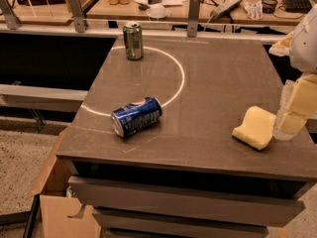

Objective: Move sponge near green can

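The pale yellow sponge (254,127) lies on the dark tabletop (208,83) at its right front, with a thin dark underside showing along its near edge. My gripper (292,114) is at the right edge of the view, open and well above the table; it does not hold the sponge. The green can (132,41) stands upright at the far left of the table, on a white circle line, far from the sponge.
A blue Pepsi can (136,116) lies on its side at the table's left front, between sponge and green can. A rail with metal posts (193,15) runs behind the table. A cluttered desk (213,1) is beyond. Cardboard boxes (54,202) sit on the floor at left.
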Robot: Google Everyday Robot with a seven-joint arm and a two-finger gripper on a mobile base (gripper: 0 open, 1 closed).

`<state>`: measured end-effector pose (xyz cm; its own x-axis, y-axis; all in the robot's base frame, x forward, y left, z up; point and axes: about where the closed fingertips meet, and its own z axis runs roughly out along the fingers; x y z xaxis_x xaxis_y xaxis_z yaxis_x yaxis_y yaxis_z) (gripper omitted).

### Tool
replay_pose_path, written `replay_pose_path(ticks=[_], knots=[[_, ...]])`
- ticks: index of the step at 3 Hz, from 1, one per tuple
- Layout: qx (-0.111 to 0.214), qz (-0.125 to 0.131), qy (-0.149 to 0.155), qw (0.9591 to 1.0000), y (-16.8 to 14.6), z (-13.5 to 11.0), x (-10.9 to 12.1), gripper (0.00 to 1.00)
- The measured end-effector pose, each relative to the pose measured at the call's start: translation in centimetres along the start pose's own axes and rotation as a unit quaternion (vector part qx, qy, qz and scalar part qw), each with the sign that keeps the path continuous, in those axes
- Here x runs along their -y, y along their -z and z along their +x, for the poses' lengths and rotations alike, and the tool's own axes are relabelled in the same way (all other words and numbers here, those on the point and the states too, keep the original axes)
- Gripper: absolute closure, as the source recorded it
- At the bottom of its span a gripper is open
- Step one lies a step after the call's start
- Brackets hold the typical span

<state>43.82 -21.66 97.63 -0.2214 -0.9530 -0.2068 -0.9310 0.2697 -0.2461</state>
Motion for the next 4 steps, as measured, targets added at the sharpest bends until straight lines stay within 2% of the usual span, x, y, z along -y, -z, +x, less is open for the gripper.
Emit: replay_pose_path(ticks=[1,2,3,4], knots=[[0.0,0.0,0.0,1.0,0.0,0.0,0.0,0.0],[0.012,0.005,0.017,0.9998,0.1,1.4,1.1,0.0],[0.022,-0.002,0.073,0.9971,-0.3,3.9,2.9,0.0],[0.007,-0.028,0.164,0.986,-1.5,4.7,3.1,0.0]])
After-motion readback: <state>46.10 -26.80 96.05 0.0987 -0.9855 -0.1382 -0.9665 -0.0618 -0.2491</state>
